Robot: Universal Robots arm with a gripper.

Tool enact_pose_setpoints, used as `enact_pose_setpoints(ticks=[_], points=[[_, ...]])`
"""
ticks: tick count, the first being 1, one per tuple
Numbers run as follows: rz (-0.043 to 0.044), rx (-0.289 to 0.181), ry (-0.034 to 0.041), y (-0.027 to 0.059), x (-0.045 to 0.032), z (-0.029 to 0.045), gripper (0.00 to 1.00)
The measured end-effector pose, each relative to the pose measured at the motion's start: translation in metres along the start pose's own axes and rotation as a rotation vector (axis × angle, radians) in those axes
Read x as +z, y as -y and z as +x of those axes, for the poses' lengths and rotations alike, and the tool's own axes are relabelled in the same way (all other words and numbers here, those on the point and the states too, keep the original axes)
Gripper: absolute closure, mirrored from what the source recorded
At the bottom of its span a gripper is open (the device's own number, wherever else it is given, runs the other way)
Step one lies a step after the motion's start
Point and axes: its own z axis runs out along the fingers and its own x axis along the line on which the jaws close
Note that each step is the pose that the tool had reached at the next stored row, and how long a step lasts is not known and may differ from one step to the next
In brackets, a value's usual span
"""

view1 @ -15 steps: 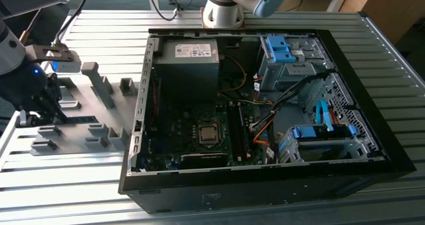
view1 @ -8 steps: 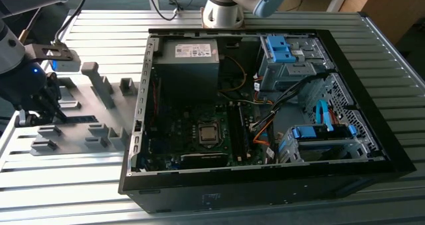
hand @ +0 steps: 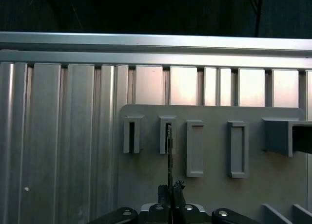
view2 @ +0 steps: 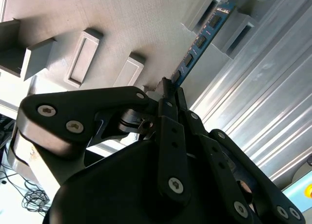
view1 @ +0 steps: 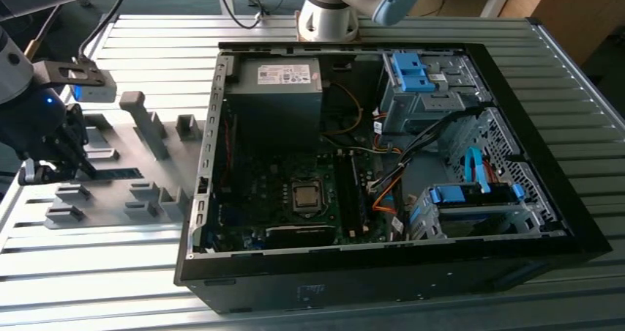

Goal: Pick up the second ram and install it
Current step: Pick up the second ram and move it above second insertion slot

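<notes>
1 second ram, blue with dark chips in the second wrist view, is a thin edge in the first wrist view, its far end at 1 of 2 narrow holder blocks. The gripper is pinched tight on its near end.

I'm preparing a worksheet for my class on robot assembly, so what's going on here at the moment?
A robot arm's black gripper has its jaws closed on one end of a long, thin blue circuit-board RAM stick. The stick lies over the slotted blocks of a grey plastic holder plate, which sits beside the open black computer case. The stick is not yet installed in the case.
</notes>
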Motion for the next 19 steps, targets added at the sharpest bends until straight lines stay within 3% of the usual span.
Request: enact_pose_setpoints(ticks=[19], points=[[0.0001,0.000,0.0000,-0.0001,-0.0058,-0.0001,0.86]])
